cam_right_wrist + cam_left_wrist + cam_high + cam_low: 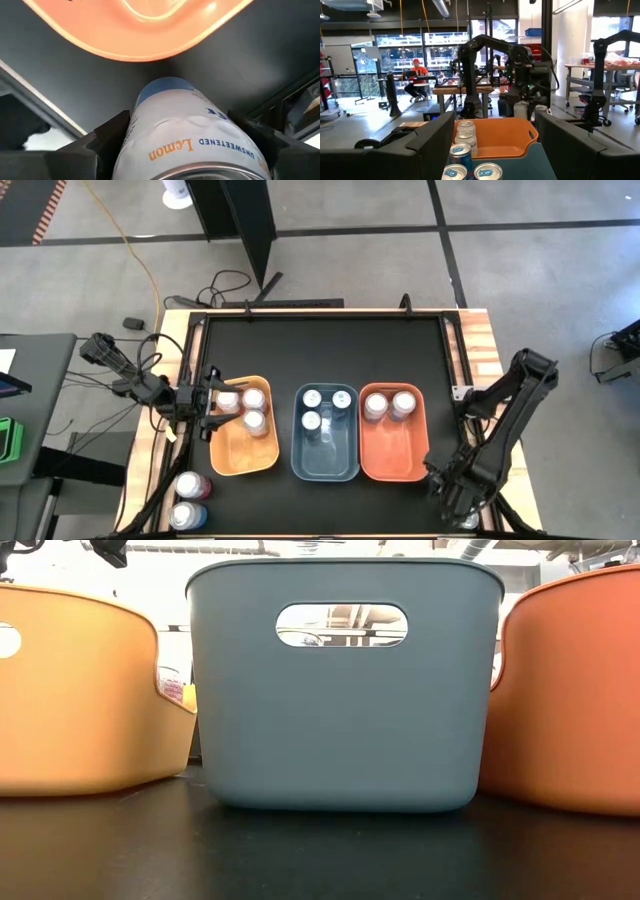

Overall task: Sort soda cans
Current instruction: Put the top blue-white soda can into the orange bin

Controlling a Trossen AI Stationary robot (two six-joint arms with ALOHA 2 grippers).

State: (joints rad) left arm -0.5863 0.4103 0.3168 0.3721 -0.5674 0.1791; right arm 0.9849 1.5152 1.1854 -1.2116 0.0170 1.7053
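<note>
Three smooth plastic bins with rounded corners are set in a row on the black table (320, 350). In the orange bin (243, 450) on the left, three cans (253, 421) with shiny silver tops are seen standing at its far end. In the blue-grey bin (325, 460) in the middle, three cans (313, 421) are seen, also gathered at the far end. In the red-orange bin (393, 455) on the right, two cans (376, 406) stand side by side at the far end. Two more cans (190, 486) are left on the black top at the near left corner of the table, outside the bins.

The left gripper (213, 416) is held at the far left corner of the orange bin with its fingers apart, and nothing is seen between them in the left wrist view. The right gripper (177, 137) is placed at the near right corner of the table, just beyond the red-orange bin, and its fingers are closed on a silver-white can (185, 135) printed with "Lemon" in orange and blue lettering. The can is cylindrical and glossy.
</note>
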